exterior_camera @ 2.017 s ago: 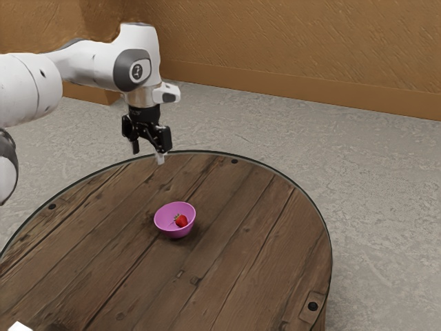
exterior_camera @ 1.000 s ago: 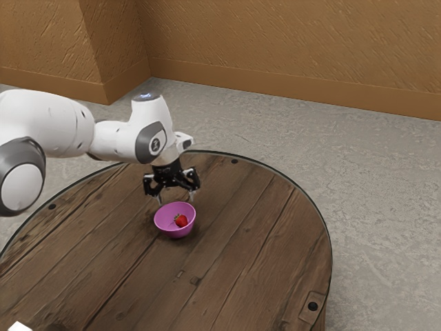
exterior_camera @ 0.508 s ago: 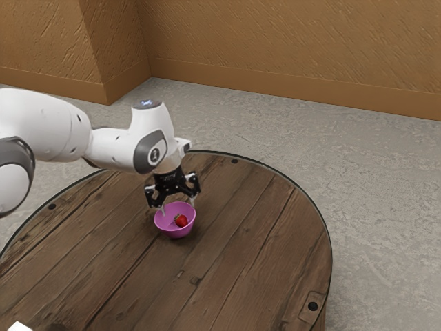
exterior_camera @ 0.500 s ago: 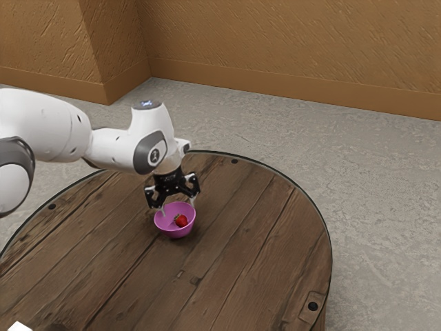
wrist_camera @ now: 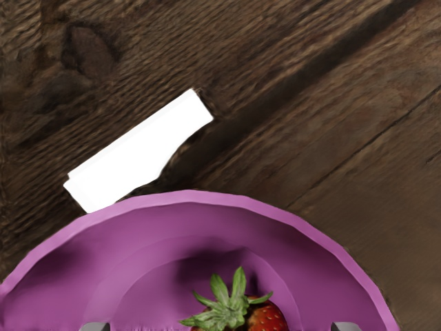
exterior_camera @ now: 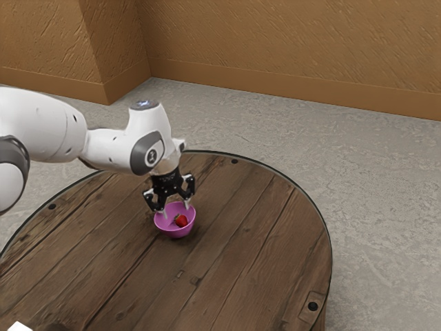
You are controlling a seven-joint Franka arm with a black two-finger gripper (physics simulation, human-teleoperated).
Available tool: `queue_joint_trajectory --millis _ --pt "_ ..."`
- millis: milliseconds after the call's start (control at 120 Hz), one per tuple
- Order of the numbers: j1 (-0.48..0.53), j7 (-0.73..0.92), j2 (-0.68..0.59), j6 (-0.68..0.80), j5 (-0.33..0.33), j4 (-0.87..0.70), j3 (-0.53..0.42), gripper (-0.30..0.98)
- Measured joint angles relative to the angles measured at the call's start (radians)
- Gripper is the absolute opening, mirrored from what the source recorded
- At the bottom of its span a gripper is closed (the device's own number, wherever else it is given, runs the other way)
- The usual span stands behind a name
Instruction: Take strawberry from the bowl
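Note:
My gripper [exterior_camera: 176, 210] is over the pink-purple bowl [exterior_camera: 175, 233] in the exterior view, its fingers apart and their tips reaching down at the bowl's opening. Inside the bowl lies a red strawberry [exterior_camera: 181, 221], below the tips and not held. At the wrist view's lower edge, the two grey tips of my gripper [wrist_camera: 220, 327] stand wide apart, with the strawberry [wrist_camera: 265, 318] and its green leaves between them, partly cut off. The bowl's rim [wrist_camera: 186, 198] curves around it.
The bowl stands on a round wooden table [exterior_camera: 255, 241] with a dark edge. A white object [wrist_camera: 141, 155] shows against the wood beside the bowl in the wrist view. Another white piece [exterior_camera: 19, 327] is at the exterior view's lower left corner.
My arm has come down from above the table's far edge to the bowl. Over the last half second the hand sank slightly and its fingers drew a little closer together. Bowl and strawberry have not moved.

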Motion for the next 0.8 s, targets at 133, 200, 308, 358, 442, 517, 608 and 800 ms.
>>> queue_joint_trajectory --millis 133,200,308,358,442,517,608,800 --pt "0.0 -0.022 0.008 0.004 0.0 -0.013 0.001 0.37" --pt "0.0 -0.031 0.016 0.009 0.0 -0.013 0.0 0.36" --pt "0.0 -0.044 0.025 0.02 0.0 -0.013 0.0 0.35" --pt "0.0 -0.049 0.028 0.025 0.001 -0.013 0.0 0.34" --pt "0.0 -0.057 0.036 0.036 0.0 -0.013 0.0 0.34" --pt "0.0 -0.063 0.043 0.045 -0.001 -0.012 0.0 0.33" --pt "0.0 -0.068 0.051 0.052 -0.003 -0.011 0.0 0.32" --pt "-0.001 -0.072 0.052 0.065 -0.013 -0.011 -0.001 0.23"
